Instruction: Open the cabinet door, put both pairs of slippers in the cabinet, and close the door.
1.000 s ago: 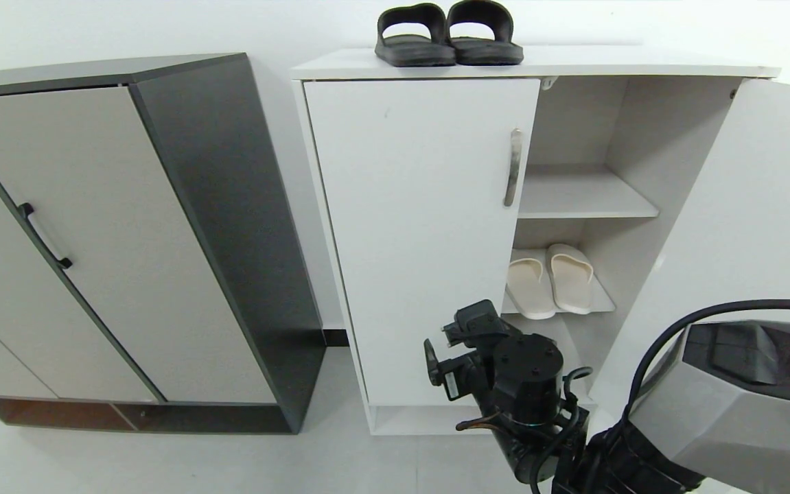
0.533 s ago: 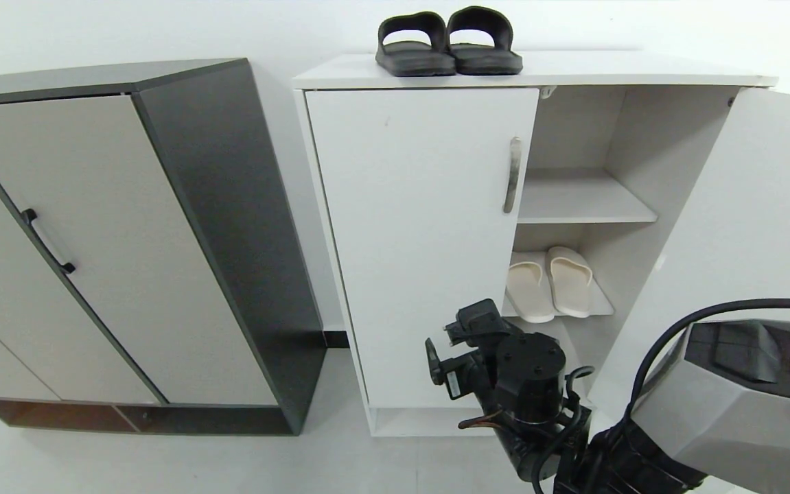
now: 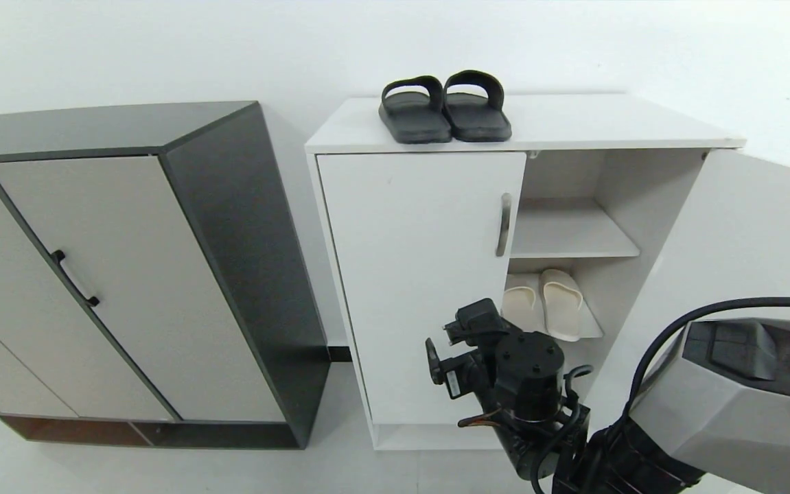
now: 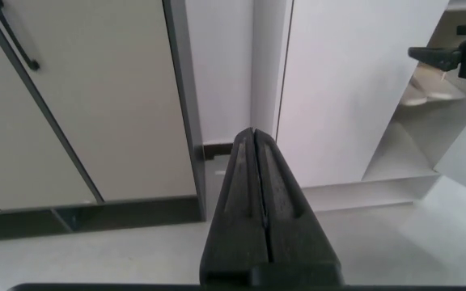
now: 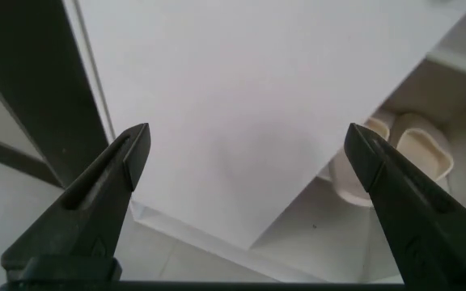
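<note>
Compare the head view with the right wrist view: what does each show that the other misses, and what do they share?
Head view, not right wrist: black slippers on top of the white cabinet, the upper shelf, the swung-open right door. Right wrist, not head: the right gripper end-on, fingers spread wide. Both: the closed left door and cream slippers on the lower shelf.

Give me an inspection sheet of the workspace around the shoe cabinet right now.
Surface: pale grey floor, cabinets standing on it.
Job's things: white cabinet, right door open, left door shut; black slippers on top; cream slippers on the lower shelf.
Clutter: nothing seen.
Grippers: left gripper shut, holding nothing; right gripper open, facing the left door.
Cables: black cable arching over the right arm.
Surroundings: dark cabinet at left; white wall behind.
</note>
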